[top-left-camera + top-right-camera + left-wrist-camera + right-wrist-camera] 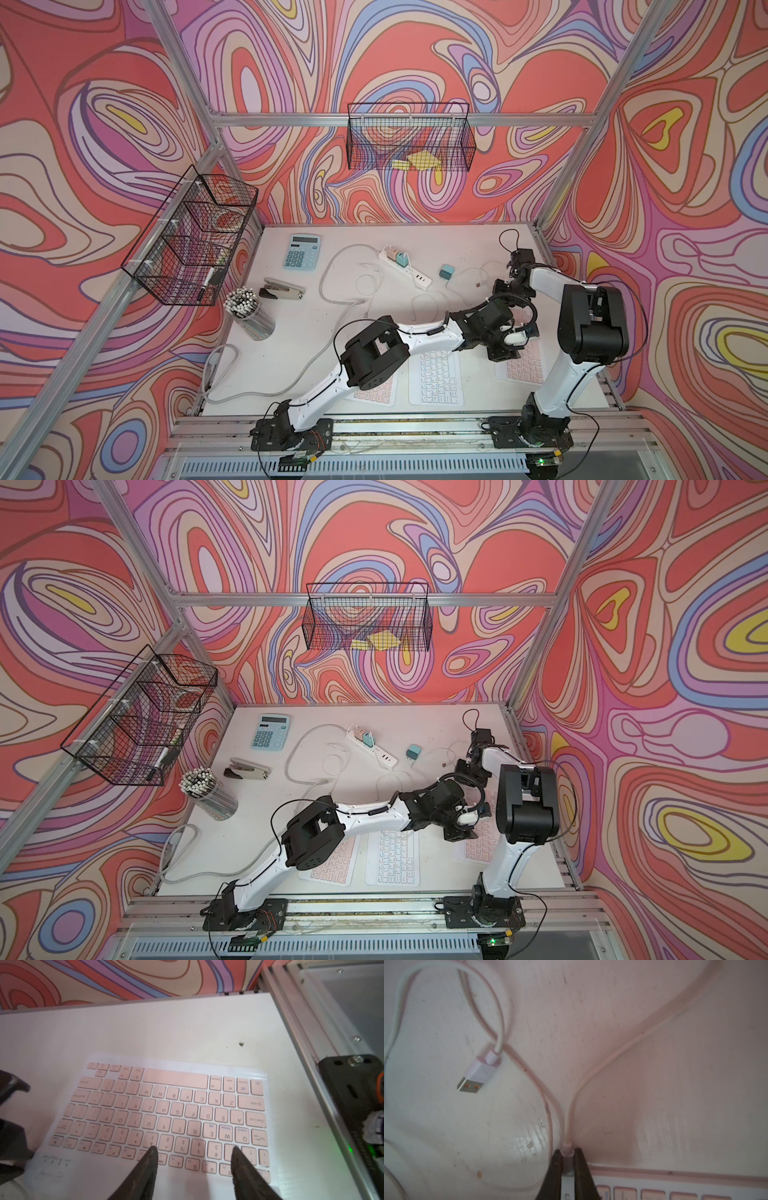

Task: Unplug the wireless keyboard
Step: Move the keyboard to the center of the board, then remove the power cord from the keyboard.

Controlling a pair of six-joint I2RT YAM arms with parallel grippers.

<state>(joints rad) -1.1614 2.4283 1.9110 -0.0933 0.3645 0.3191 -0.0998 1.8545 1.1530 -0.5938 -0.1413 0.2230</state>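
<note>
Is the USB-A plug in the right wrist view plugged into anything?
No, the USB-A plug lies loose on the table, its metal end bare, apart from the cable plug that the right gripper pinches.

Pink keyboard lying flat, cable plug at edge

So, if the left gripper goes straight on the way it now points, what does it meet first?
Most likely the pink keyboard, near its number row: the left gripper hangs open over those keys, tilted down at them. The gap is hard to judge.
</note>
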